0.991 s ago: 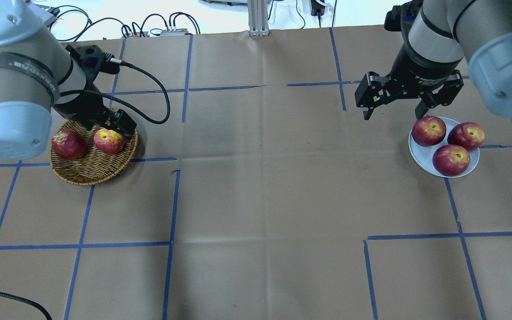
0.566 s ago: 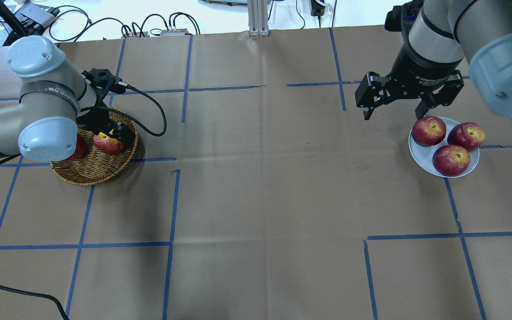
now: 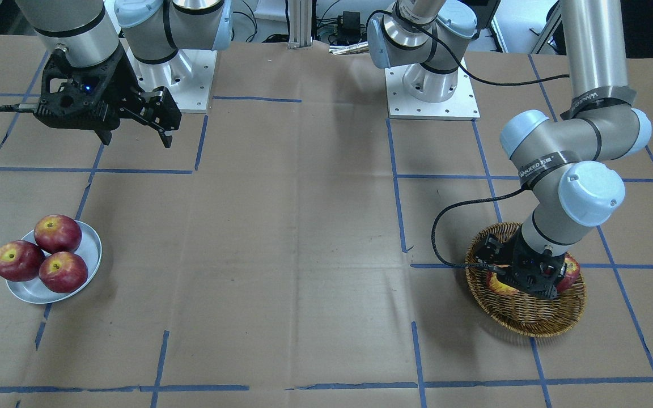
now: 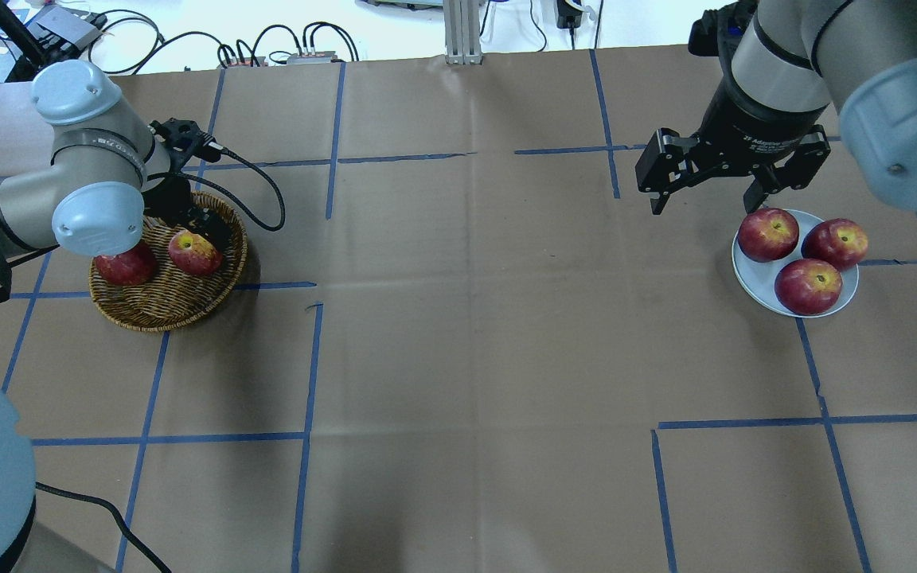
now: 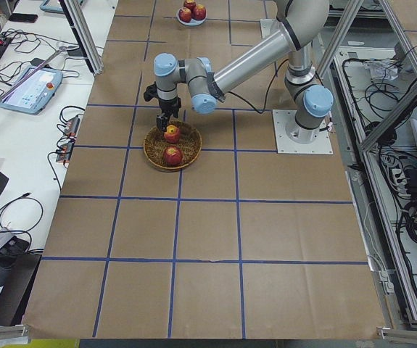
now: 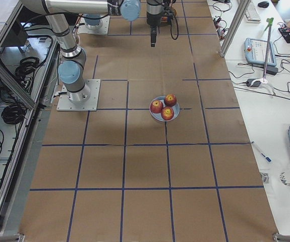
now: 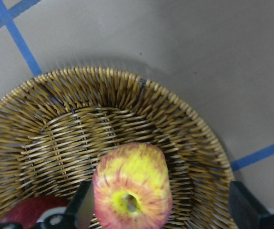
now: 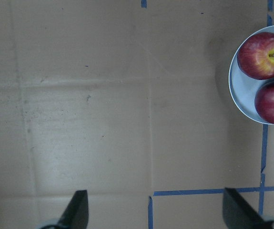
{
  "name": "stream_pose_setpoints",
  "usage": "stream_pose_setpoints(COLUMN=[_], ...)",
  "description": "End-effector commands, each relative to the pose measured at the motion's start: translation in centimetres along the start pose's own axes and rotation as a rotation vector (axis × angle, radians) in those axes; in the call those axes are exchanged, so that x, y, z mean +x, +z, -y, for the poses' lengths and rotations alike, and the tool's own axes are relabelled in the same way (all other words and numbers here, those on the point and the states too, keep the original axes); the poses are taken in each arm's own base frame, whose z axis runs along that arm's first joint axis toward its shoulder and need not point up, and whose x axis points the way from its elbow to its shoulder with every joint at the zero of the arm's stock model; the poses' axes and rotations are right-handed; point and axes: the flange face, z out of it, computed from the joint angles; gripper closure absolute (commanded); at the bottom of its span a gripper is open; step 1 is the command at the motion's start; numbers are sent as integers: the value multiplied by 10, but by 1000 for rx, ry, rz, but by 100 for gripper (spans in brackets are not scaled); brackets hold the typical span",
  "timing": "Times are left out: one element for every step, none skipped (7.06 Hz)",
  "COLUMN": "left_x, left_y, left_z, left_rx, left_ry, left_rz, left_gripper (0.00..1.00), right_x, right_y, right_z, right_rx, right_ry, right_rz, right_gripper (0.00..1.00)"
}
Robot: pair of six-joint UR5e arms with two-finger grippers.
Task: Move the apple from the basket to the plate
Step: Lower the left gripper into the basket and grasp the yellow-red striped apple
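Note:
The apple (image 7: 132, 191), yellow streaked with red, lies in the wicker basket (image 4: 164, 306) at the table's left. It also shows in the overhead view (image 4: 194, 253) and partly in the front view (image 3: 499, 285). My left gripper (image 7: 160, 212) is open and coming down above the basket. Its jaws are still above the apple, not yet around it. The pale plate (image 4: 753, 278) sits at the far right. My right gripper (image 4: 704, 205) is open and empty, hovering above the table just behind and left of the plate.
A dark red apple (image 4: 126, 267) lies in the basket beside the yellow one. Three dark red apples (image 4: 807, 286) fill most of the plate. A black cable (image 4: 267, 199) loops from my left wrist over the table behind the basket.
My left arm has swung down and back, lowering its gripper toward the yellow apple. The apples and my right arm have not moved.

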Motion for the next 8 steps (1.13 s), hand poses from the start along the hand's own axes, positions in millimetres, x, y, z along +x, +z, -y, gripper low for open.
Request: stream_pose_setpoints(left_x=[-26,-27,-20,-20,-20,-18,-17,-12], left_y=[18,24,35,37,41,43,44,40], left_z=[-6,-5,-9,-10,-9,-9,-9,-6], left_rx=[-14,-21,-32,-36,-39,-44,-49,-44], left_ry=[-34,-35,-34,-39,-41,-52,-56,-49], left_rz=[-15,-24,-47,-53,-58,-64,-66,-62], left_gripper=[1,1,1,1,5,17,37,53], right_x=[0,0,0,0,0,0,0,1], right_y=[0,0,0,-1,-1,-1,-1,-2], right_z=[0,0,0,-1,-1,-1,-1,-1], right_rx=[1,1,1,2,2,2,2,4], right_ry=[0,0,0,0,0,0,0,1], right_rz=[0,0,0,0,0,0,0,0], right_gripper=[0,0,0,0,0,0,0,0])
